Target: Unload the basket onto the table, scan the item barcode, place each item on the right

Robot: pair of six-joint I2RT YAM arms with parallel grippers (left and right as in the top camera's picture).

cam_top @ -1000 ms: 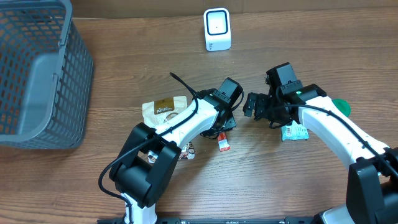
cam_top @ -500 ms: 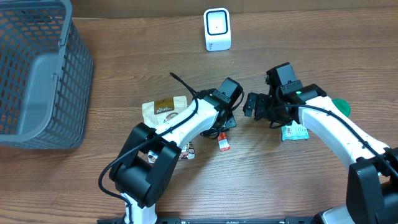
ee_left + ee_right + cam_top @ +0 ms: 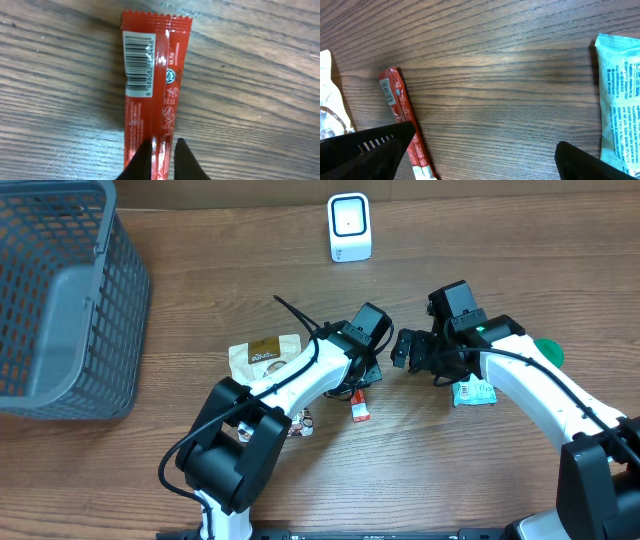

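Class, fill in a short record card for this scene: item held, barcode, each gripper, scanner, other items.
Item held: none; slim red foil sachet, on the wooden table
Barcode: white label, facing up
Left gripper: shut, empty, just over the sachet
Right gripper: open, empty
Scanner: small white box, near the far edge, apart from the sachet
Other items: teal packet, beige pouch, grey mesh basket

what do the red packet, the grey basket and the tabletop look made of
Red packet: glossy plastic or foil film, judging by sheen streaks and zigzag crimped end.
Grey basket: likely matte moulded plastic, with uniform grid walls.
Tabletop: wood grain, satin; solid or laminate, cannot tell.
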